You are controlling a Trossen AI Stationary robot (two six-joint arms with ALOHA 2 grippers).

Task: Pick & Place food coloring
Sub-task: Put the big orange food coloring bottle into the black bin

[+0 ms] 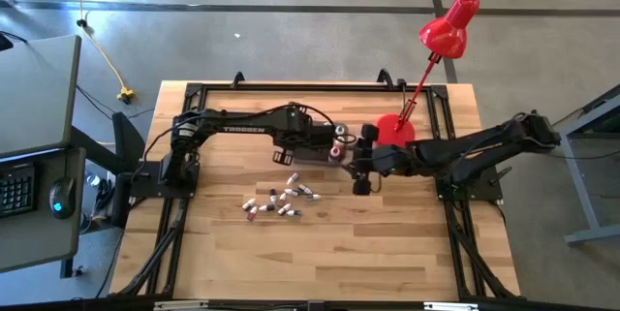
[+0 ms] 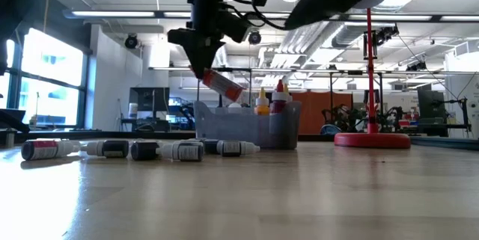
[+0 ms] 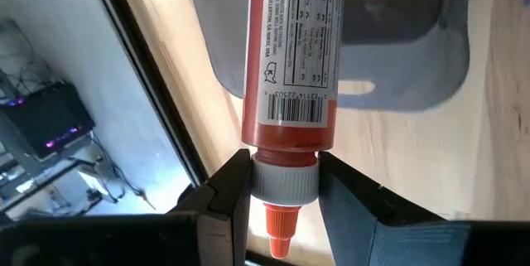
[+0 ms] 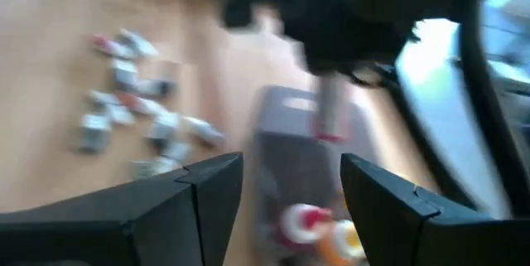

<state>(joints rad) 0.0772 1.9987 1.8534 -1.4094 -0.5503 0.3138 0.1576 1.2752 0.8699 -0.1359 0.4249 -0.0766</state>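
My left gripper (image 3: 284, 185) is shut on a red food coloring bottle (image 3: 290, 50) with a white printed label. In the low view this bottle (image 2: 222, 84) hangs tilted just above the grey bin (image 2: 224, 129), where yellow- and red-topped bottles (image 2: 269, 102) stand. Several small vials (image 1: 276, 200) lie on their sides on the table (image 2: 135, 149) on the near side of the bin. My right gripper (image 4: 290, 191) is open and hovers beside the bin (image 4: 290, 142), to the right of the vials (image 1: 360, 185), touching nothing. My left gripper pinches the red bottle by its white cap collar (image 3: 284, 180) between the two fingers, one on each side, with the orange tip poking back between them. The fingers come from above. The bottle is lifted clear, tilted, with its base (image 2: 233, 92) slanting down over the bin.
A red desk lamp (image 1: 441, 35) stands with its base (image 2: 370, 140) to the right of the bin, close behind my right arm. Black frame rails (image 1: 174, 224) run along the table's sides. Bare wood lies toward the near edge (image 1: 320, 263).
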